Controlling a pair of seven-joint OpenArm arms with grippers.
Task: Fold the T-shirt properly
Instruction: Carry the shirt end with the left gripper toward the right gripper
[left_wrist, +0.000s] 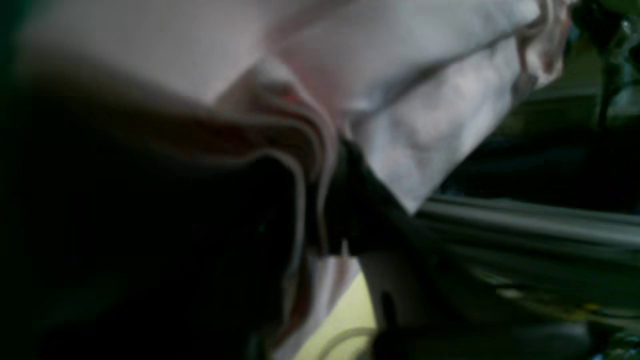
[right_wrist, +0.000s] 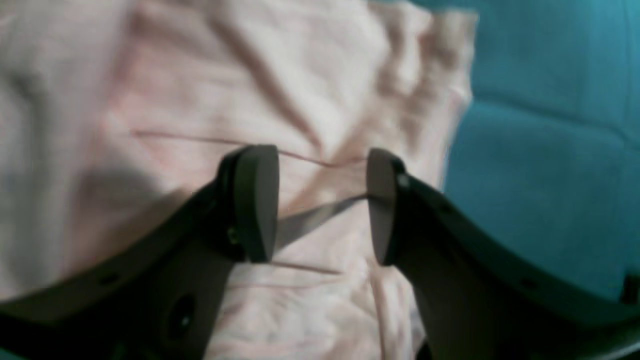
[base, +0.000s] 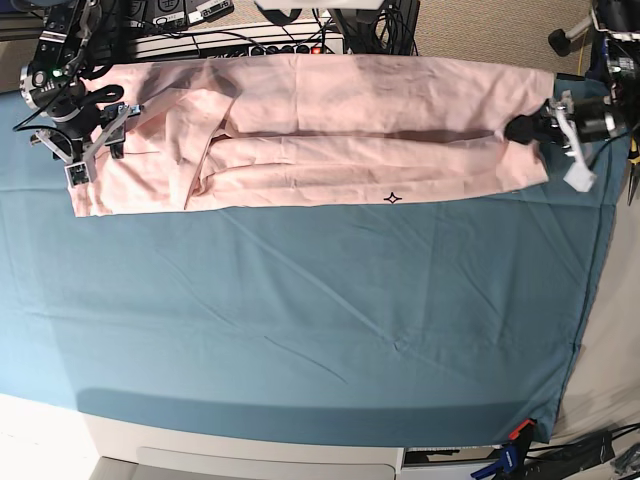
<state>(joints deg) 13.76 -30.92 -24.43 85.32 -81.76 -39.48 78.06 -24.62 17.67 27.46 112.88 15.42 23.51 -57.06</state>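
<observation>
The pale pink T-shirt (base: 350, 120) lies folded into a long band across the far side of the table, plain side up, with a small black mark near its front edge. My left gripper (base: 525, 130) is at the shirt's right end. In the left wrist view the gripper (left_wrist: 325, 210) is shut on bunched layers of the T-shirt (left_wrist: 400, 65). My right gripper (base: 100, 135) is over the shirt's left end. In the right wrist view it (right_wrist: 320, 205) is open, its jaws apart just above the T-shirt (right_wrist: 250, 75), holding nothing.
The teal table cloth (base: 300, 300) covers the table and shows beside the shirt in the right wrist view (right_wrist: 550, 150). Cables and a power strip (base: 240, 40) lie behind the shirt. The cloth's right edge (base: 590, 300) drops off, and a clamp (base: 515, 435) sits at the front right corner.
</observation>
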